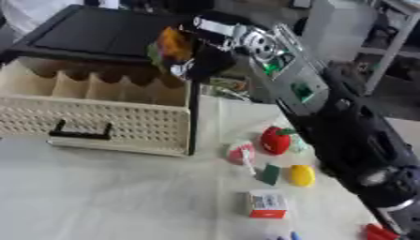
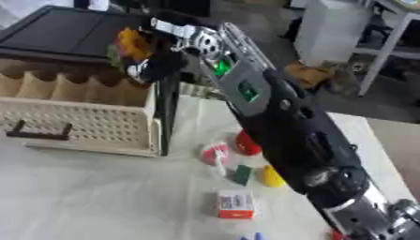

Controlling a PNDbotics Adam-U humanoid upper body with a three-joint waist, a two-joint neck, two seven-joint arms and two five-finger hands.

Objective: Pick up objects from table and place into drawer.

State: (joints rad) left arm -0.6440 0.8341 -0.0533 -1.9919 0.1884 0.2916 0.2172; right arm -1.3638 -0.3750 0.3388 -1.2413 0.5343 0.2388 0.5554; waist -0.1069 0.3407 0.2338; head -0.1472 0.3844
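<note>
My right arm reaches from the lower right up over the table. Its hand [image 1: 206,60] is shut on an orange object with a bit of green [image 1: 174,43], held above the back right corner of the open beige drawer [image 1: 98,119]. The drawer has partition walls inside and a black handle [image 1: 79,133] on its perforated front. On the white table lie a red fruit with a green stem [image 1: 275,139], a pink-red item with a white stick [image 1: 240,152], a small dark green piece [image 1: 269,174], a yellow fruit [image 1: 302,175] and a white and orange box [image 1: 266,204].
The drawer slides out of a black-topped cabinet [image 1: 98,30]. A red thing [image 1: 379,232] and a blue thing [image 1: 293,236] show at the bottom edge. Behind the table stand a grey box and shelving. My forearm hides part of the table's right side.
</note>
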